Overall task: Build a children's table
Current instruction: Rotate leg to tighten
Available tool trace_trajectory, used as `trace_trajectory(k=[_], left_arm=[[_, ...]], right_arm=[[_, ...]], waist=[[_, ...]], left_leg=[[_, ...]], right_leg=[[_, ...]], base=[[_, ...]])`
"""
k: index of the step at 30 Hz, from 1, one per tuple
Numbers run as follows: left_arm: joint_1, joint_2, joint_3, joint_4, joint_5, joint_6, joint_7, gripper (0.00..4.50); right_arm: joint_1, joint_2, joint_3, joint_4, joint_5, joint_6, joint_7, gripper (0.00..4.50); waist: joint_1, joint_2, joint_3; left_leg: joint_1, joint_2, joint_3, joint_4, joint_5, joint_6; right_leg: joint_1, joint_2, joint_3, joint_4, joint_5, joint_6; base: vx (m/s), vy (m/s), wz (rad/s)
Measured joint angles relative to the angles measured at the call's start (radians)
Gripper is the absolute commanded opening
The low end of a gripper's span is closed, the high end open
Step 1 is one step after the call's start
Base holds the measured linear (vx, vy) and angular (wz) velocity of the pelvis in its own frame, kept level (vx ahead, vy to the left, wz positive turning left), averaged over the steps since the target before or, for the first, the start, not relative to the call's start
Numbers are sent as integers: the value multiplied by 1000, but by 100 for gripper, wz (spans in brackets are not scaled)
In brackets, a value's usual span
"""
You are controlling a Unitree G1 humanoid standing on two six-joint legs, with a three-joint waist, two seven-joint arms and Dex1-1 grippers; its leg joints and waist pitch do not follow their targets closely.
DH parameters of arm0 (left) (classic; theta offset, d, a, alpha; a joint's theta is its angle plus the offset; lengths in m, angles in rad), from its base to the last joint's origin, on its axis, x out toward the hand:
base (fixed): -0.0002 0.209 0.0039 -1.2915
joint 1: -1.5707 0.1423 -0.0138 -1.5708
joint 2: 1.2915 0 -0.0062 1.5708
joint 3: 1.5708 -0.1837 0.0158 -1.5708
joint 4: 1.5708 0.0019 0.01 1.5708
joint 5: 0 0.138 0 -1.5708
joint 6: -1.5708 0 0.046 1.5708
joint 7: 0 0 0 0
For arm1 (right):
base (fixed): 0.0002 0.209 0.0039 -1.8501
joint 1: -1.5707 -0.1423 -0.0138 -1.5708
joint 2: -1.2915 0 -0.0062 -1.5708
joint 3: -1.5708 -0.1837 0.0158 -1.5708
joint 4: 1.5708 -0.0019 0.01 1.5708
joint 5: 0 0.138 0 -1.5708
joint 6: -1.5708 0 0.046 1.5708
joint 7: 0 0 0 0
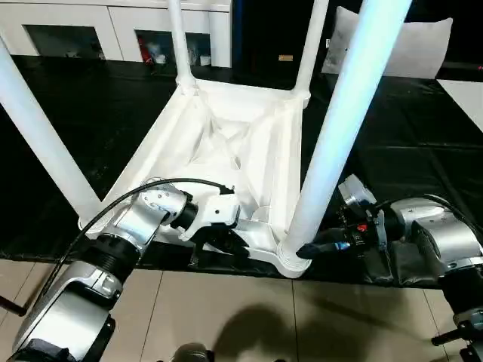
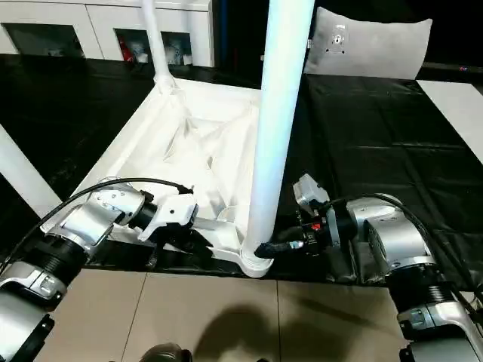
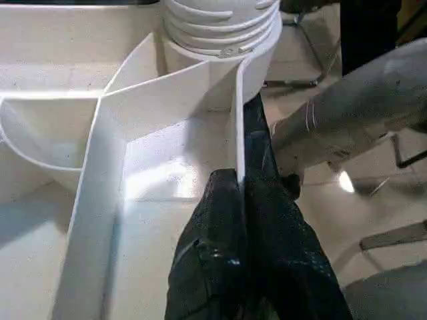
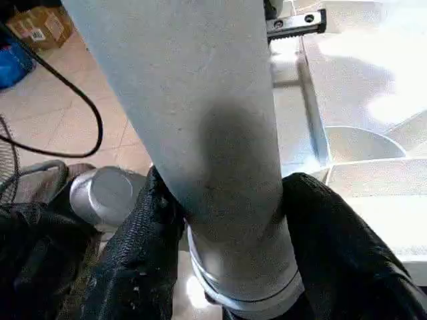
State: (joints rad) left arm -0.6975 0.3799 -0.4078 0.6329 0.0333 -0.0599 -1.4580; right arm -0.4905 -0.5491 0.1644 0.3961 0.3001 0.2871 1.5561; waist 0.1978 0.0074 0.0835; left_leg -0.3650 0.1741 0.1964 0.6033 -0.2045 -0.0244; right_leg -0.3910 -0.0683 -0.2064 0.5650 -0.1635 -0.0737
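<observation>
The white children's table lies upside down on a black mat, its ribbed underside [image 1: 226, 143] facing up. All four legs stand in the corner sockets: two far ones [image 1: 179, 45] [image 1: 311, 45], a near left one [image 1: 38, 136] and a near right one [image 1: 343, 121]. My left gripper [image 1: 219, 234] is at the near edge, shut on the thin rim wall [image 3: 237, 120] beside the near right socket. My right gripper [image 1: 309, 247] is shut around the base of the near right leg [image 4: 200, 120], just above its threaded collar, with a black finger [image 4: 133, 240] on each side.
The black mat [image 1: 400, 151] covers the raised work surface around the table, and beige floor tiles [image 1: 226, 309] lie below its near edge. White glass-door cabinets [image 1: 75, 30] stand at the back left. A white pillow [image 1: 407, 45] lies at the back right. A cardboard box [image 4: 33, 27] sits on the tiles.
</observation>
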Motion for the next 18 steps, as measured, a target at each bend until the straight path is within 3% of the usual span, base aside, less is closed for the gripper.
trace_trajectory(k=[4,7,8,11,13,16,17,18], left_arm=[[6,-4,22,-8,11,81,60,0],[6,-17,44,-10,22,168,139,0],[4,-35,62,-10,32,223,192,0],[-5,-95,106,-8,44,336,344,0],[-12,-149,129,3,47,372,444,0],[-19,-199,148,10,47,401,529,0],[-19,-204,150,9,46,402,537,0],[-19,-204,149,6,46,402,537,0]], right_arm=[[27,50,-39,-10,-1,7,-117,200],[27,103,-68,-14,-31,21,-279,198],[26,153,-96,-14,-47,39,-391,198],[3,257,-155,-9,-86,92,-677,196],[-13,303,-174,-9,-126,95,-840,196],[-21,341,-183,-5,-160,74,-973,196],[-21,342,-189,-1,-156,68,-974,249],[-19,341,-194,-2,-150,68,-965,262]], waist=[[-7,0,0],[-44,0,0],[-64,-2,-1],[-110,-2,-1],[-126,-2,-1],[-134,-2,-1],[-133,-2,-1],[-131,-2,-1]], left_leg=[[4,0,0,0,1,-2],[15,0,1,-1,-2,-8],[18,1,0,-2,0,-11],[17,5,-2,-2,1,-12],[17,7,-2,-1,0,-12],[15,8,-2,-2,0,-12],[15,7,-2,-3,0,-11],[15,6,-2,-4,-1,-11]], right_leg=[[1,0,0,2,0,0],[11,0,0,1,0,0],[13,1,-2,-2,0,0],[17,1,-10,-12,1,1],[18,1,-15,-17,1,2],[18,1,-18,-22,3,4],[18,1,-18,-22,3,5],[18,0,-17,-22,4,5]], base=[[0,0,0],[0,0,0],[0,0,0],[0,0,0],[0,0,0],[0,0,0],[0,0,0],[0,0,0]])
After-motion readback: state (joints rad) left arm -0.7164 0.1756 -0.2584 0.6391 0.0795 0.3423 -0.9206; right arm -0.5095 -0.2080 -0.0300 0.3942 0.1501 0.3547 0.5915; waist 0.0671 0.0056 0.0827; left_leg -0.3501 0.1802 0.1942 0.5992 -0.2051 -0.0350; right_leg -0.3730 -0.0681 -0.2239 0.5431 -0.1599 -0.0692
